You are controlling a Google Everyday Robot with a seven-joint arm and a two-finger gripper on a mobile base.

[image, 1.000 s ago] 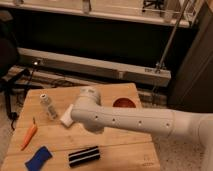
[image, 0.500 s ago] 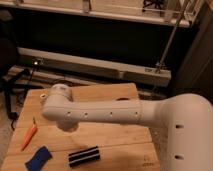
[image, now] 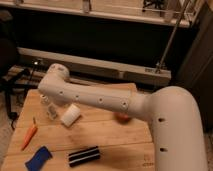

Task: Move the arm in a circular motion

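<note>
White arm (image: 100, 100) stretching from the right across the wooden table (image: 107, 132), gripper (image: 70, 115) hanging below its left elbow, jaws impossible to judge, black striped block (image: 83, 155) near, blue object (image: 38, 159), carrot (image: 29, 135) left

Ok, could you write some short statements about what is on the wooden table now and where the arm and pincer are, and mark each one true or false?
1. The large smooth white robot arm stretches across the light wooden table. True.
2. The pincer is plainly visible above the table. False: it cannot be made out; only the arm's links and rounded elbow show.
3. A thin orange carrot lies near the table's left edge. True.
4. The flat blue cloth-like object lies at the far right corner. False: it is at the near left.
5. A black rectangular block with a pale stripe lies near the front edge. True.
6. The small white cylinder stands on the floor. False: it is on the table.
</note>
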